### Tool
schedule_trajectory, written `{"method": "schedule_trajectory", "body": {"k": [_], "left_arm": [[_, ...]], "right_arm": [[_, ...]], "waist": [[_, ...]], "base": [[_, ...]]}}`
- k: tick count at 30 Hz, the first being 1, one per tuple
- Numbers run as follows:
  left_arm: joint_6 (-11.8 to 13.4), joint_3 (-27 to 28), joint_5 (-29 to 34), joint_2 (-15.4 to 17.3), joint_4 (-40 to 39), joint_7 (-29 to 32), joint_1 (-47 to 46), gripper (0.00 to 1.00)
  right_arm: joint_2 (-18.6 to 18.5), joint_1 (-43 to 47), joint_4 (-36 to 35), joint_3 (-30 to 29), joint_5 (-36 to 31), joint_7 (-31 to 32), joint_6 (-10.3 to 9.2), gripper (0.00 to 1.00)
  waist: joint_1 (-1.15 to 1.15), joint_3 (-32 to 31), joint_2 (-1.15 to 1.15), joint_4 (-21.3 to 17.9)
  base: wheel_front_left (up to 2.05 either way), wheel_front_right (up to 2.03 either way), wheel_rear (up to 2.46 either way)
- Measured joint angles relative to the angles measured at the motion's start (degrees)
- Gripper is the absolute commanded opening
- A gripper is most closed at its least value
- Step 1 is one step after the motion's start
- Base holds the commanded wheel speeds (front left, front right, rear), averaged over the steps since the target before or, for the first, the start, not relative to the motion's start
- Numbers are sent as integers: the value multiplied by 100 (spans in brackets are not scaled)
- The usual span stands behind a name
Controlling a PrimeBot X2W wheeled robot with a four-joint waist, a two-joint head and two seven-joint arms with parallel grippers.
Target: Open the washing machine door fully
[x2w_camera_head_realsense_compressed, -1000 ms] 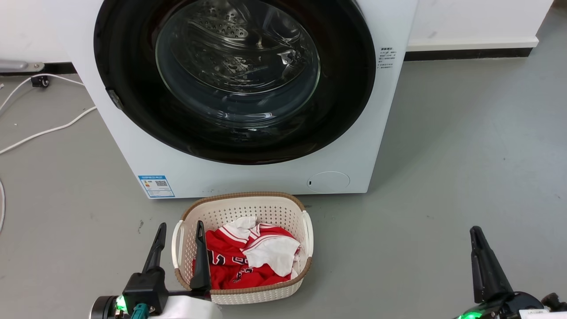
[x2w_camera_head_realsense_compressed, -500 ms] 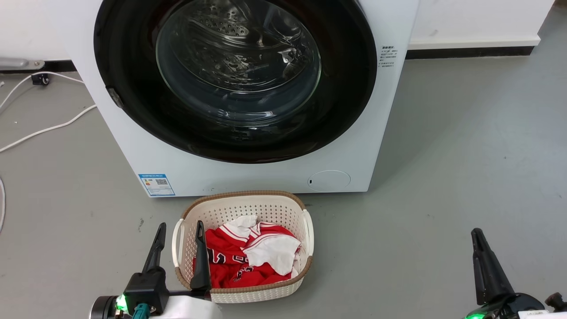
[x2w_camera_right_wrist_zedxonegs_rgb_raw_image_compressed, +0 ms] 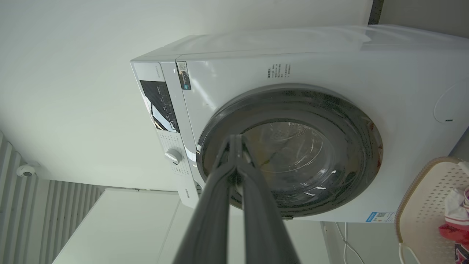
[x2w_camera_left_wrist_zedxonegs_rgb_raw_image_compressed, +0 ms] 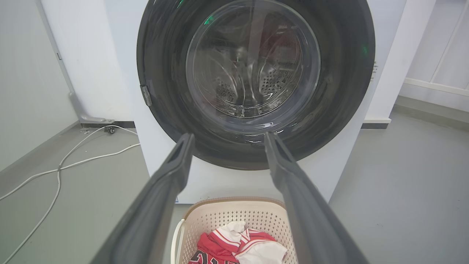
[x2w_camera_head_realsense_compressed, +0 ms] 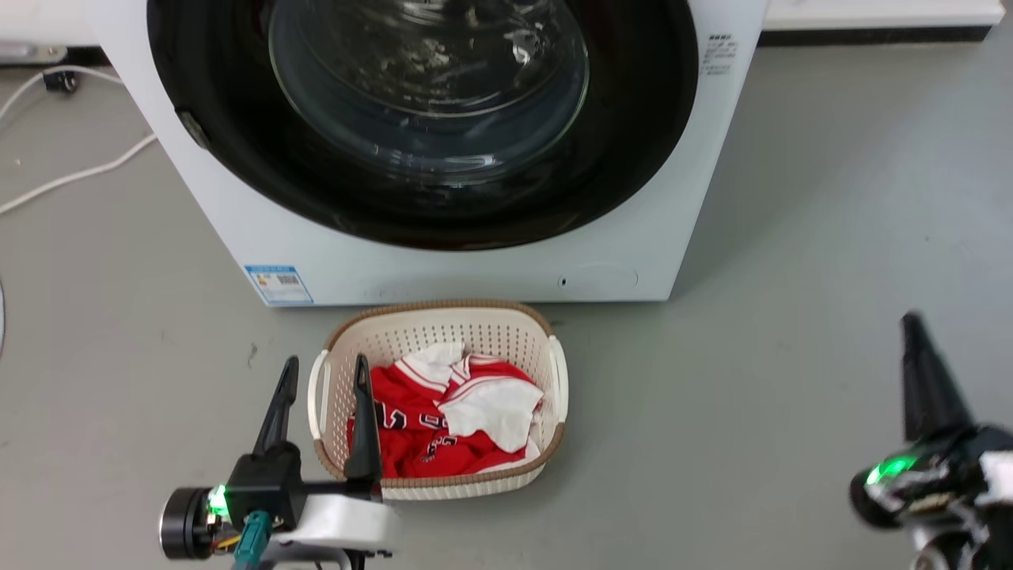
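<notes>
the washing machine door (x2w_camera_head_realsense_compressed: pixel 427 103) is shut, flush against the front of the washing machine (x2w_camera_head_realsense_compressed: pixel 475 273) (glass bowl centred in the black ring). a cream basket (x2w_camera_head_realsense_compressed: pixel 443 307) stands on the floor (x2w_camera_head_realsense_compressed: pixel 752 356) just before the machine and holds a red and white garment (x2w_camera_head_realsense_compressed: pixel 443 427). left hand (x2w_camera_head_realsense_compressed: pixel 326 360): released, fingers spread, over the basket's left rim. right hand (x2w_camera_head_realsense_compressed: pixel 914 324): clenched on nothing, fingers pressed together, well apart to the basket's right.

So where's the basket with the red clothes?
Head view, lower centre: the basket sits on the floor just before the washing machine, the left gripper by its left side.
</notes>
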Motion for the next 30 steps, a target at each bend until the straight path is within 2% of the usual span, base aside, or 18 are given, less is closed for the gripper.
{"method": "schedule_trajectory", "body": {"k": [9, 15, 24, 30], "left_arm": [[-102, 32, 160, 1, -141, 0, -646, 100], [-92, 32, 172, 1, -312, 0, -1079, 100], [2, -102, 92, 1, -510, 0, -1578, 100], [53, -189, 29, 2, -530, -1, -1717, 100]], "right_arm": [[-616, -1900, 816, -666, 92, 434, 0, 0], [-1107, -3190, 1516, -745, 144, 815, 0, 0], [-1618, -4968, 2627, -352, 52, 1291, -1, 0], [-1711, -5943, 3140, 51, -97, 1574, -1, 0]], "waist": [[0, 752, 0, 86], [1, 1336, 0, 195], [1, 2140, 0, 399], [1, 2523, -1, 570]], "base": [[0, 0, 0], [0, 0, 0], [0, 0, 0], [0, 0, 0]]}}
